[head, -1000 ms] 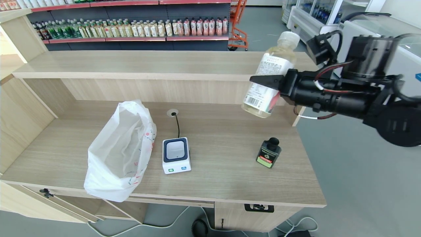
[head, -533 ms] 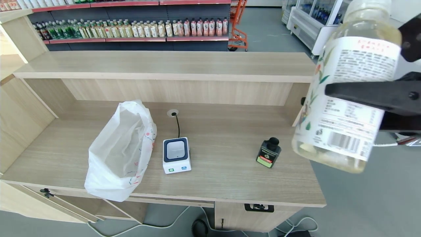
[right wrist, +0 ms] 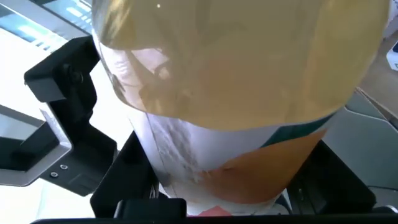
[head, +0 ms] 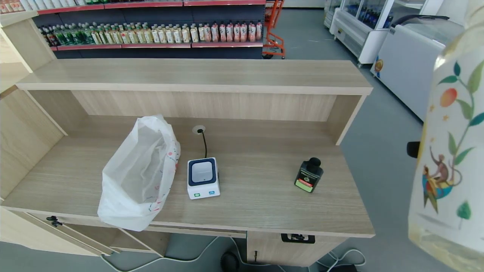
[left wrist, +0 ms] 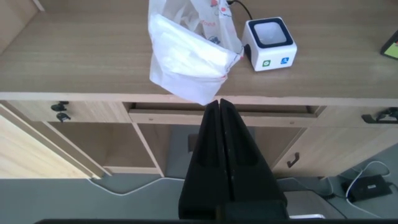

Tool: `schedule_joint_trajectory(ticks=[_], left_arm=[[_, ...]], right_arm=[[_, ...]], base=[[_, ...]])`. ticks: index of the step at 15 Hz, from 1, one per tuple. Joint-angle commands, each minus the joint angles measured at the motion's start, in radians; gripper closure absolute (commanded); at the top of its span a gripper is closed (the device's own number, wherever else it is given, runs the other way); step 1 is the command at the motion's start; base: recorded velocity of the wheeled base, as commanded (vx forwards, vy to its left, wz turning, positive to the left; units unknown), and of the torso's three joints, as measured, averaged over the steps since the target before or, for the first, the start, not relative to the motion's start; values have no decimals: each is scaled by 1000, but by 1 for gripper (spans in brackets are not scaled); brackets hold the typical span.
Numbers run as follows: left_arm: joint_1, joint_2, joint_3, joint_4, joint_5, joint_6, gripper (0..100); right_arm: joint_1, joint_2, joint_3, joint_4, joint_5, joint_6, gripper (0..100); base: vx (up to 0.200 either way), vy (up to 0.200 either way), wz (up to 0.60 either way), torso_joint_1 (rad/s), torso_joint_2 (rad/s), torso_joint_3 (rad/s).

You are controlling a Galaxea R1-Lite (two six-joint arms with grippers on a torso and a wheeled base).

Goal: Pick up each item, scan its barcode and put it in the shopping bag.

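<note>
Clamping a drink bottle (head: 450,151) in the right claw (right wrist: 217,168), right of the desk (head: 257,196). Pinching the left claw (left wrist: 219,109) together on nothing.

L gripper (left wrist: 219,102): fingers (left wrist: 211,143) pressed flat together, no gap, nothing between. Long, black, tapering to a narrow tip. From own wrist cam, read as one wedge w/ thin seam down the centre. Pointed fwd, hanging free, touching nothing. Wider black body behind the fingers at frame's near edge.

R gripper (right wrist: 230,186): clamped around bottle (right wrist: 236,74). One black finger on each side of bottle's body, opp. each other, pressed against the label; jaws spread to the bottle's width. Held high on robot's R side, v. close to head cam, w/ bottle looming at that view's R edge. Wrist angle: can't tell.
</note>
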Motion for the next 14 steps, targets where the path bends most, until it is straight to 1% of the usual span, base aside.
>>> schedule_joint_trajectory(ticks=[1,4,7,8,9,10,12,14], left_arm=[[0,0,0,0,-1,0,100],[0,0,0,0,1,0,100],[0,0,0,0,-1,0,100],[0,0,0,0,-1,0,100],[0,0,0,0,-1,0,100],[0,0,0,0,1,0,100],[0,0,0,0,-1,0,100],[0,0,0,0,-1,0,100]], right_arm=[[9,-47,2,17,1,0,100],[9,-69,7,47,-2,0,100],[7,-78,27,47,-8,-8,100],[4,-75,31,43,-8,-20,100],[-4,-67,36,41,-25,-63,100],[-14,-46,40,40,-88,-135,100],[-45,29,37,6,-378,-310,100],[-48,60,66,-54,-663,-411,100]], base=[[0,0,0,0,0,0],[0,0,0,0,0,0],[0,0,0,0,0,0],[0,0,0,0,0,0],[0,0,0,0,0,0],[0,0,0,0,0,0],[0,0,0,0,0,0],[0,0,0,0,0,0]])
